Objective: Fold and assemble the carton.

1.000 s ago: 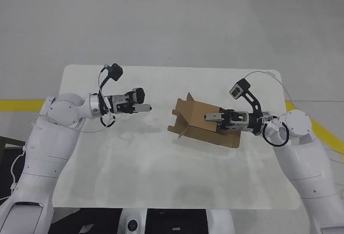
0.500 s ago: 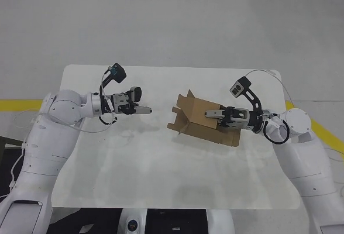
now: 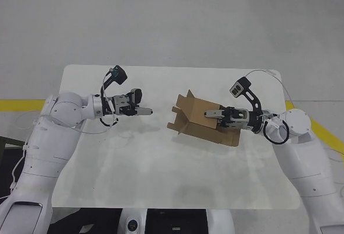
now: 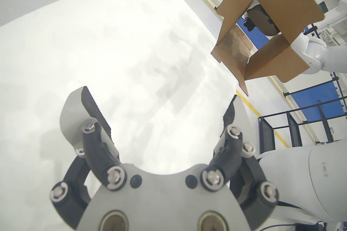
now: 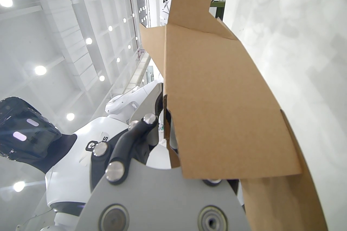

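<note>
White tabletop (image 3: 160, 175). Brown corrugated cardboard carton (image 3: 189, 120), partly opened, over its right half. Right gripper (image 3: 209, 114) clamped on the carton's wall. Open flapped end faces left gripper (image 3: 145, 110), fingers spread wide, empty, well apart from the carton along its long axis.

A white table (image 3: 160, 175) stands on a pale grey floor (image 3: 172, 29). A yellow line (image 3: 8, 105) crosses the floor. Round ceiling lights (image 5: 40, 70) are lit. Blue panels (image 4: 320, 94) stand behind black rails (image 4: 294, 129).
</note>
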Controlling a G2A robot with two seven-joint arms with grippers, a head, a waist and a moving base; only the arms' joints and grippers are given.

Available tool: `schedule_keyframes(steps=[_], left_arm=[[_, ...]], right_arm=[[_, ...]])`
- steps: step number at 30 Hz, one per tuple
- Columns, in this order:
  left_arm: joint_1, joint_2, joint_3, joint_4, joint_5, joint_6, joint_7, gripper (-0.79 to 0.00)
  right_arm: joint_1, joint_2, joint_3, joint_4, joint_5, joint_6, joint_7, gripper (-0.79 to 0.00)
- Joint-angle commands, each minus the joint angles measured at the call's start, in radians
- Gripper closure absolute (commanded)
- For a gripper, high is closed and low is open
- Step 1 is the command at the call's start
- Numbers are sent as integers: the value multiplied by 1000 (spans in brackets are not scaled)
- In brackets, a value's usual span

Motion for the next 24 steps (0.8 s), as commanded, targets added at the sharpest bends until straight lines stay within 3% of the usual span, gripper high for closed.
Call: schedule_keyframes(steps=[1,13,24], left_arm=[[6,3,4,2,-3,24,-15,-785],[-8,-1,96,1,-99,82,-113,-785],[-27,-14,169,6,-206,133,-118,-785]], right_arm=[[-8,2,5,-8,1,3,-5,0],[-20,3,4,-30,49,-2,36,0],[-30,5,12,-36,53,-27,29,0]])
